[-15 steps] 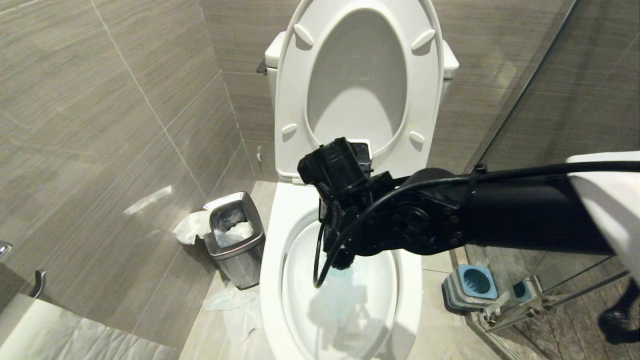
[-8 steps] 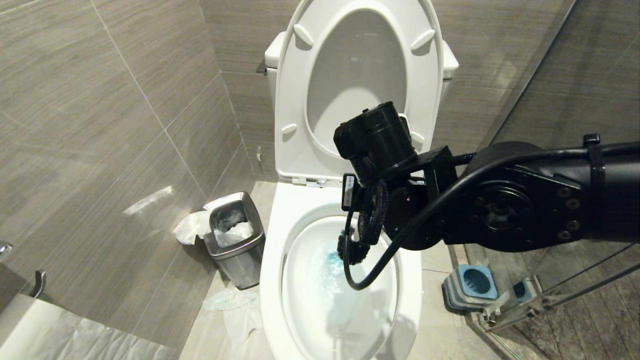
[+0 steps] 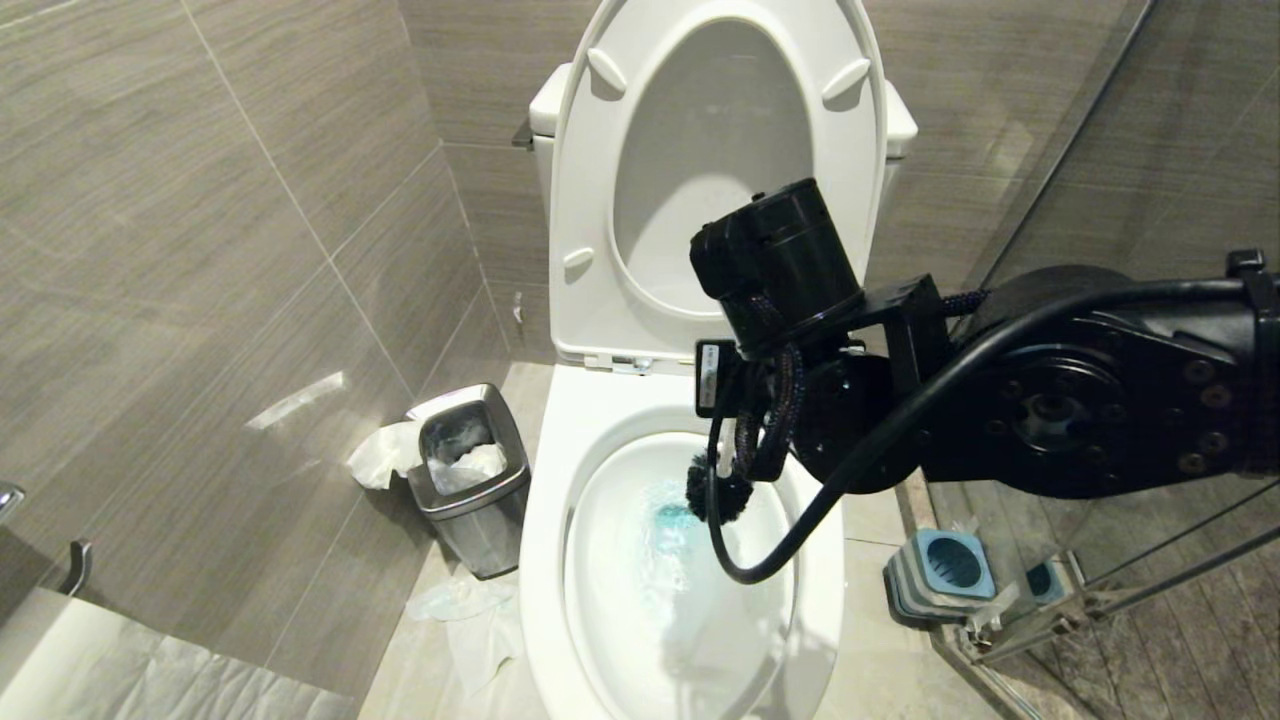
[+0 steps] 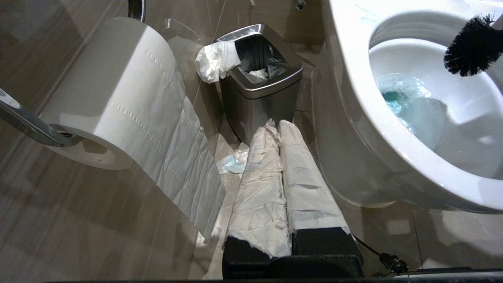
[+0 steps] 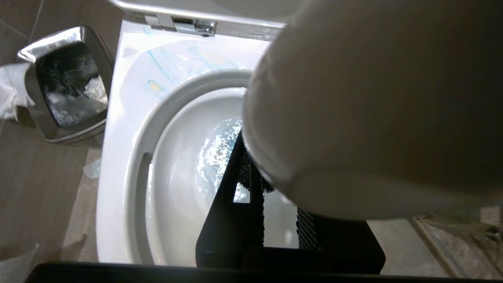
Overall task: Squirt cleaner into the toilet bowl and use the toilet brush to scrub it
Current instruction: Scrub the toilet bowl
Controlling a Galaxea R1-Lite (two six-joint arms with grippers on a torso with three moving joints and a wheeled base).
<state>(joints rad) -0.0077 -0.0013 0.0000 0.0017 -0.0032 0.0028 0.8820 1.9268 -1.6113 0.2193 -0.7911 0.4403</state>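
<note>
The white toilet bowl (image 3: pixel 545 520) stands with seat and lid raised. Teal-blue cleaner (image 3: pixel 668 518) tints the foamy water in the basin, and the cleaner (image 4: pixel 393 100) also shows from the left wrist. My right gripper (image 5: pixel 271 196) hangs over the back right of the basin, shut on the toilet brush's white handle (image 5: pixel 373 110). The brush's black bristle head (image 3: pixel 714 492) is just above the water, clear of the porcelain in the left wrist view (image 4: pixel 473 45). My left gripper (image 4: pixel 277 124), its fingers wrapped in white paper, stays shut and empty low beside the bowl.
A square steel waste bin (image 3: pixel 468 470) with tissue stands left of the toilet, with scraps of paper on the floor by it. The blue-topped brush holder (image 3: pixel 942 572) sits to the right by the glass shower wall. A toilet paper roll (image 4: pixel 114 90) hangs at the near left.
My right arm has swung right and up towards the tank. The brush head has moved from the basin's middle to its back right, uncovering the teal water.
</note>
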